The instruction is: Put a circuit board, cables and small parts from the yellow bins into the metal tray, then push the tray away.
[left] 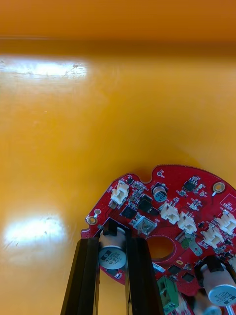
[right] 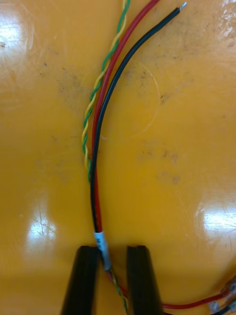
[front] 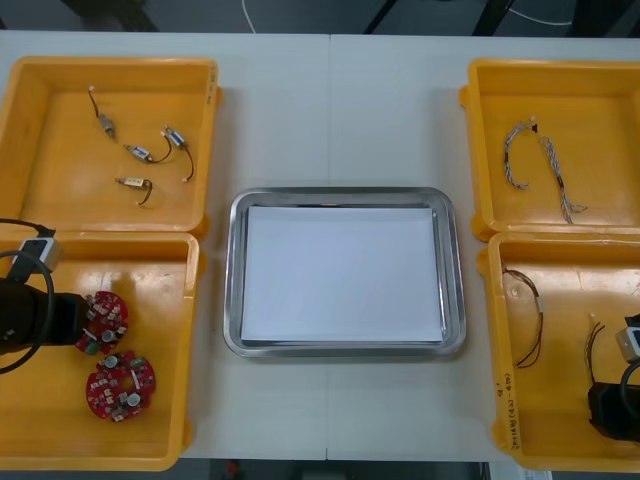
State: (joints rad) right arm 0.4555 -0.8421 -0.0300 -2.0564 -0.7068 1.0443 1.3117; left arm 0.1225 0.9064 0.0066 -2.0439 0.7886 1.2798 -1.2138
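Near left: left gripper (left: 113, 243) down in the near-left yellow bin (front: 40, 420). Fingers (left: 88, 275) closed to the width of a silver cylindrical component (left: 112, 256) at the edge of a round red circuit board (left: 167, 216), one pad against each side of it. In the front view this board is held tilted off the bin floor, with a second circuit board (front: 120, 386) just nearer and apart from it.

Near right: right gripper (right: 112, 251) low in the near-right yellow bin (front: 560, 300). Fingers narrowly parted, straddling a cable bundle (right: 96, 197) of red, black and twisted green-yellow strands at its white band (right: 101, 241). The bundle lies against one finger, with a gap to the other. It rests flat on the bin floor. A further thin dark cable (front: 528, 320) lies in the same bin, farther out.

Centre: metal tray (front: 232, 270) on the tabletop (front: 330, 110) between the bins, white inside.

Far left: far-left yellow bin (front: 60, 150) holds small metal parts (front: 140, 155), scattered.

Far right: far-right yellow bin (front: 600, 130) holds two twisted grey-white cables.
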